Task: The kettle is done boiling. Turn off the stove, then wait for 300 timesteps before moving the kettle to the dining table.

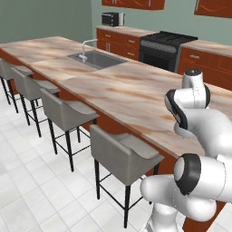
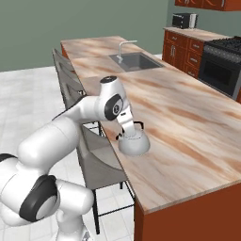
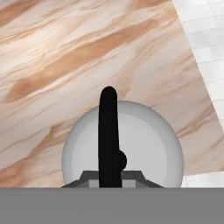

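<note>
Kettle (image 3: 131, 144) w/ black handle (image 3: 108, 135) clamped in pincer (image 2: 126, 135), sitting on dining table (image 2: 188, 122) nr edge.

grey stools (image 1: 68, 113), microwave (image 1: 112, 19) — white floor tiles (image 1: 27, 181)

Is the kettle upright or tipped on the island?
Upright: the kettle sits flat on the dining table, handle up.

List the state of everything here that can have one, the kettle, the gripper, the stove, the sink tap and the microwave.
Squat silver-grey kettle: upright on the marbled island top, near its edge.
Gripper: shut on the kettle's thin black handle.
Black gas stove: oven door closed, no kettle on it.
Sink tap: no water running.
Microwave: door closed.
</note>
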